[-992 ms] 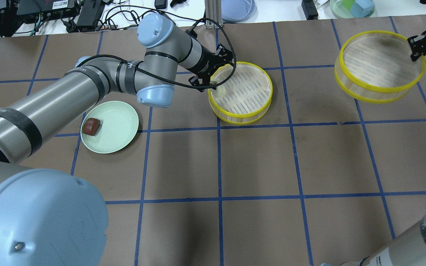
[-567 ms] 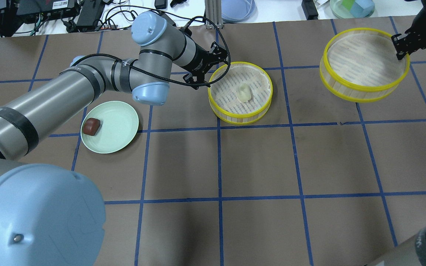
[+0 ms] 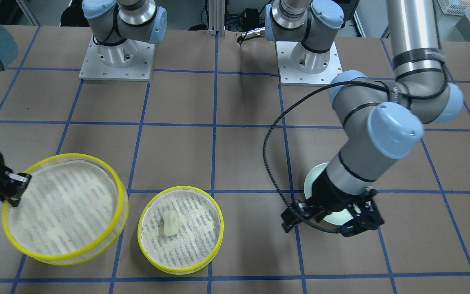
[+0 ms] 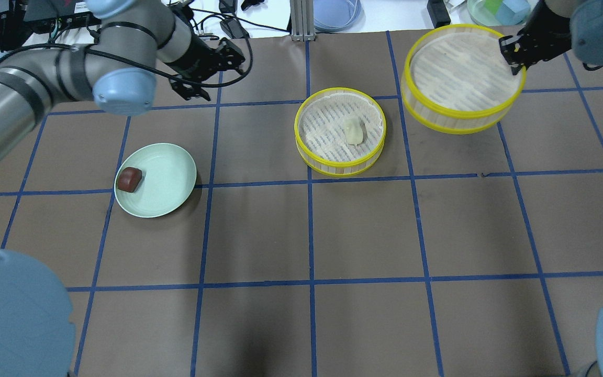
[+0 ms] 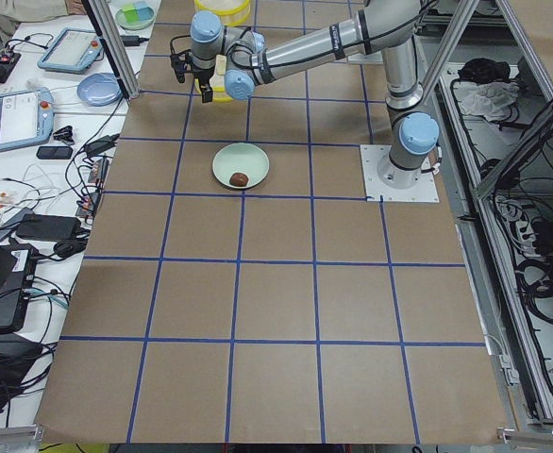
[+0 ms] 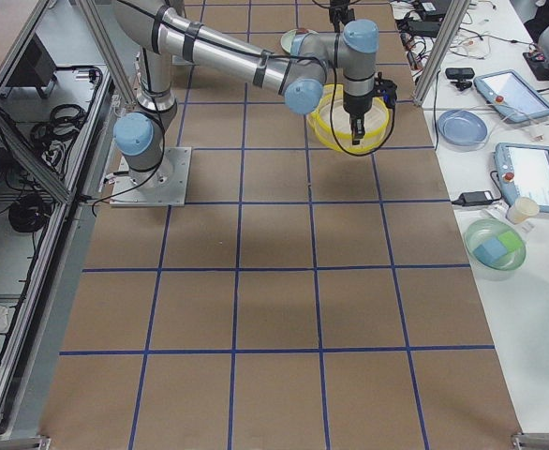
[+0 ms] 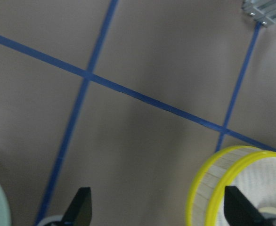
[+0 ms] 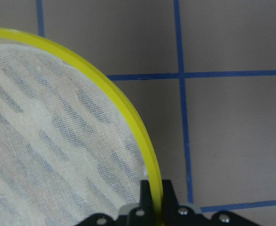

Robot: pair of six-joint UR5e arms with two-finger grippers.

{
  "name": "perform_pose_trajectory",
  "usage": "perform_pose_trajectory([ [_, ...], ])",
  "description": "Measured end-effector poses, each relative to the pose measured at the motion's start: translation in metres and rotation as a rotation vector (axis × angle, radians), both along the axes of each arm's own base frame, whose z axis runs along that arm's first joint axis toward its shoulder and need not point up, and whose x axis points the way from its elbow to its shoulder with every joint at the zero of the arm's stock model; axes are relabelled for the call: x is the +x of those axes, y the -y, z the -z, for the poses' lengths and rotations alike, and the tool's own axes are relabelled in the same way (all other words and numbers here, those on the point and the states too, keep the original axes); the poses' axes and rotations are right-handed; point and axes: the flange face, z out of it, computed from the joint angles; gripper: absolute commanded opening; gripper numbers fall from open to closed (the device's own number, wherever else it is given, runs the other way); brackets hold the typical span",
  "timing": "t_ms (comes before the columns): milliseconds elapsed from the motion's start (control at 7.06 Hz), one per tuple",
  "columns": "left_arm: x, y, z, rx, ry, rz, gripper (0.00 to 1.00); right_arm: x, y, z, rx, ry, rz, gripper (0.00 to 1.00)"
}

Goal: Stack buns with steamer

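White bun (image 4: 353, 131): lies in the steamer basket (image 4: 339, 168) at mid-tabletop (image 4: 364, 235), a bit right of the basket's centre. Brown bun (image 4: 129, 179) is on the green plate (image 4: 168, 180), near its 9 o'clock edge. The plate is approx 8 o'clock from the basket, well apart.

Right gripper (image 4: 513, 56): clamped on the rim of a second basket (image 4: 453, 73), at that basket's 2 o'clock. This basket is empty, sits at 2 o'clock from the first, and looks lifted off the tabletop.

Left gripper (image 7: 157, 202): jaws wide apart, nothing between. It hangs approx 10 o'clock from the loaded basket, 12–1 o'clock from the plate.

Step (my read): bun no. 1 is loaded and tier no. 2 is in transit. Next, the right arm needs to centre the held basket over the loaded one, rims aligned and level, then lower it. The left arm needs to drop toward 6–7 o'clock onto the brown bun and grip it gently, as it is prob. soft.

Views:
- Overhead shows the brown bun, but the front view hides it and most of the plate behind the left arm.
- Right wrist cam shows the yellow rim pinched between the fingers.
- Left wrist cam confirms the jaws are empty.
- Side views are too small to judge grip.
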Motion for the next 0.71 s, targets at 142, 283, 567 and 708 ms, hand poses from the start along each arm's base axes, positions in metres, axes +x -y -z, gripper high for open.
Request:
perform_pose_trajectory([
  [142,0.060,-0.009,-0.012,0.031,0.152,0.099,1.00,0.055,-0.006,-0.002,-0.011,0.022,0.033,0.00],
  [283,0.108,-0.018,-0.014,0.074,0.259,0.193,1.00,0.100,-0.012,0.002,-0.011,0.047,0.070,0.00],
  [567,0.150,-0.031,0.028,0.162,0.302,0.339,1.00,0.139,-0.010,0.045,0.017,0.079,0.087,0.00],
  [708,0.153,-0.037,0.063,0.175,0.298,0.377,1.00,0.144,-0.003,0.069,0.018,0.088,0.086,0.00],
])
